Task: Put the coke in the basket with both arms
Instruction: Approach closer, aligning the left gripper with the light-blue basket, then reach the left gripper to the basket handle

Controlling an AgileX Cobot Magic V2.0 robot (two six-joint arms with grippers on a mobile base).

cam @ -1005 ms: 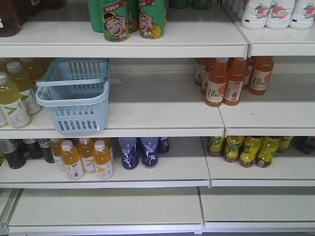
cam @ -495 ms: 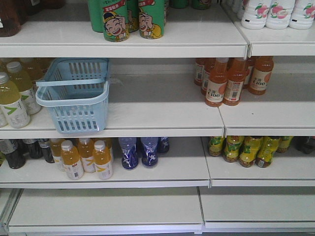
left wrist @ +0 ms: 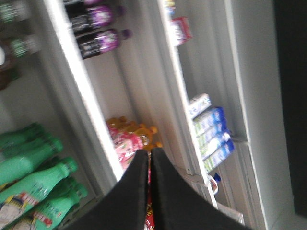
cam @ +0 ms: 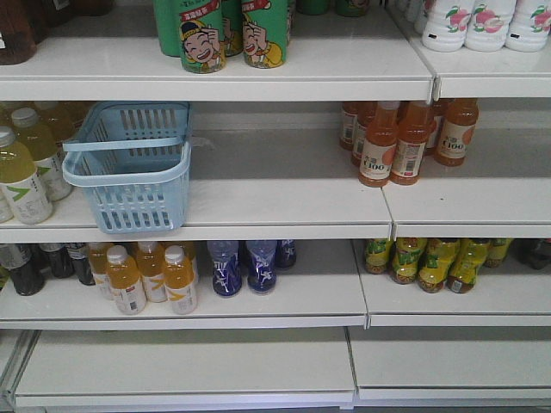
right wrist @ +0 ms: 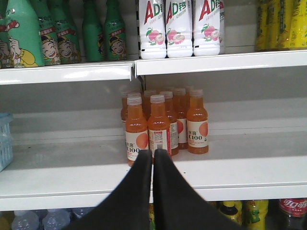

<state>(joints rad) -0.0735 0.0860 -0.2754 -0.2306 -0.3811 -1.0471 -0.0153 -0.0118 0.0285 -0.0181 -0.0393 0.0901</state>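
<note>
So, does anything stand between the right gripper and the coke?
Yes. The right gripper, shut, points at the orange bottles on the white shelf board. The coke stands beneath that board, off to the right, so the board's front edge lies between them. Some yellow-green bottles stand just left of the coke.

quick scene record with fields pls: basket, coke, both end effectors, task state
basket: pale blue basket upright at the left of the middle shelf, no bottle visible inside
coke: red-label bottle, one level below the orange bottles, only partly in the right wrist view
left arm: left end effector fingers together, holding nothing
right arm: right end effector fingers together, holding nothing, facing the orange bottles
task state: coke not yet grasped
</note>
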